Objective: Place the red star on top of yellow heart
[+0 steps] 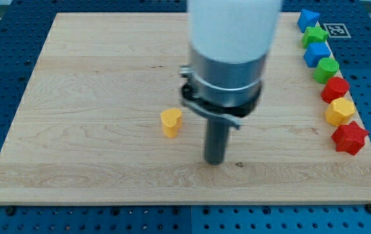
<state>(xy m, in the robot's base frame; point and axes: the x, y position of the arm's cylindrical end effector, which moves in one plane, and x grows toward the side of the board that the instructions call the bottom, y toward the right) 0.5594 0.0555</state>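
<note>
The wooden tabletop [94,58] is lying across most of the view, and the arm is coming down over its middle, ending in a dark rod. There is no claw on this rig, so nothing is open, closed or holding anything (the rod only pushes). My tip [215,162] is resting in the lower middle of the tabletop, touching no block.

The red star [349,138] is sitting well apart from my tip, toward the view's right and slightly higher, at the bottom of a column of blocks along the right edge. Above it are lying a yellow block [340,112], a red block [334,89], a green block [327,68], a blue block [316,52], another green block [315,34] and a blue block [308,19] at the top.

The yellow heart [171,121] is standing alone, near my tip, to its left and a little above.

So my tip is lying between the two: star to the right, heart to the left. In my judgement, the star needs pushing leftward, which means my tip getting round to the star's far right side first (little room there near the tabletop's edge).
</note>
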